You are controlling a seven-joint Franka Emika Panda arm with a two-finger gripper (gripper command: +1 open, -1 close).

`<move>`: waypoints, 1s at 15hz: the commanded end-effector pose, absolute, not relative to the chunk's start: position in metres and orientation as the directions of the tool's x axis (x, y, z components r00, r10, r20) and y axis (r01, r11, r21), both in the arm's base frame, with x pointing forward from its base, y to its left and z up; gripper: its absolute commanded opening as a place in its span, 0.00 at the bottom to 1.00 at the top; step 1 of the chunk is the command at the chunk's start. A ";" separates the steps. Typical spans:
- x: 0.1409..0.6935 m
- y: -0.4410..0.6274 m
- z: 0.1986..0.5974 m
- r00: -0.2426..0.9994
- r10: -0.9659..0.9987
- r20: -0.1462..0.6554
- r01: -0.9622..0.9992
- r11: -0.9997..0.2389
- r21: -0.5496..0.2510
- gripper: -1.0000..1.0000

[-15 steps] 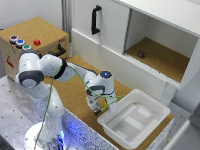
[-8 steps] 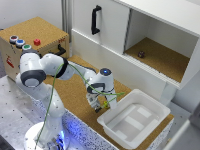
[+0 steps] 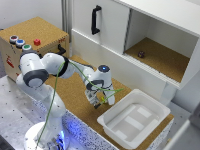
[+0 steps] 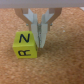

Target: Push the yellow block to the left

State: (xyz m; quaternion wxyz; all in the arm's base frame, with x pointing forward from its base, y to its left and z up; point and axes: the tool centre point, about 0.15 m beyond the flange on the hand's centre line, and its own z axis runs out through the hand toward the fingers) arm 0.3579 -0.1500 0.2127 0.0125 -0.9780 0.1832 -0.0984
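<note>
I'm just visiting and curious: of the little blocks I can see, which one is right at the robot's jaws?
The yellow block with black letters, on the cork surface beside the gripper. The red block sits far off on the wooden box.

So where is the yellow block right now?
In the wrist view the yellow block sits on the cork surface, right beside the gripper. In the exterior view the arm hides it.

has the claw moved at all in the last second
Yes. The claw has shifted slightly toward the exterior view's left, away from the white tray.
</note>
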 end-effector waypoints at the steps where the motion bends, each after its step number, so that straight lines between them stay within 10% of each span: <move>1: 0.394 -0.117 0.202 0.943 -0.303 0.140 -0.293 -0.952 -0.092 0.00; 15: 0.420 -0.034 0.206 0.979 -0.170 0.114 -0.163 -0.984 -0.066 0.00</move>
